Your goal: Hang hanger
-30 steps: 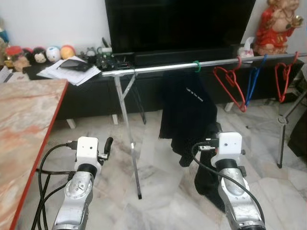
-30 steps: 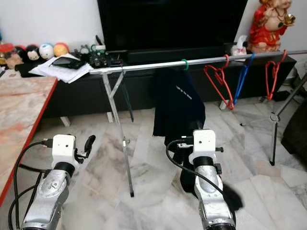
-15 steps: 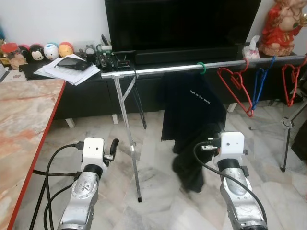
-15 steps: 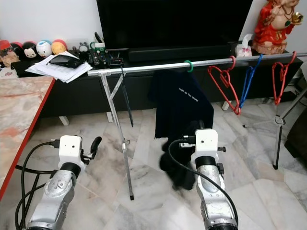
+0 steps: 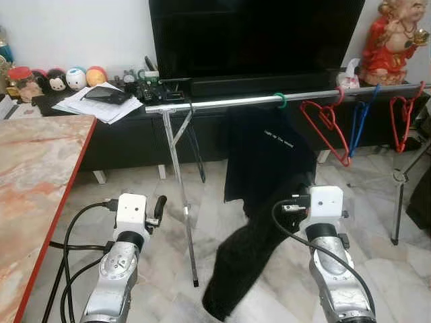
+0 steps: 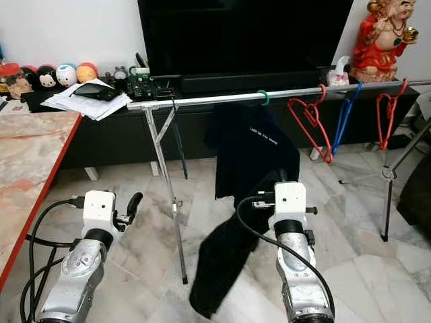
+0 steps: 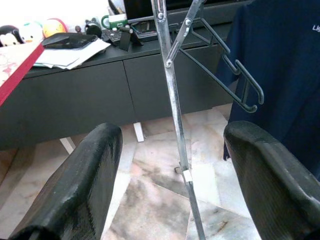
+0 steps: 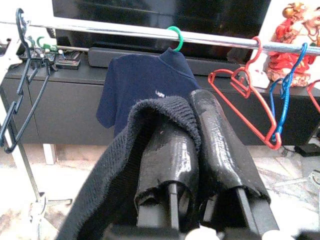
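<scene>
Pinching a black garment (image 8: 125, 165), the right gripper (image 8: 200, 150) faces the rail (image 5: 269, 101) at 12 o'clock; left gripper (image 7: 170, 165) spread.

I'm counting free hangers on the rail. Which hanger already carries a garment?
The green hanger, whose hook sits mid-rail with the navy shirt below it. The red hangers and the blue hanger hang bare.

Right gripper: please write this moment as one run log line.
right gripper: shut on black garment | left gripper: open, idle | rail: navy shirt hanging
</scene>
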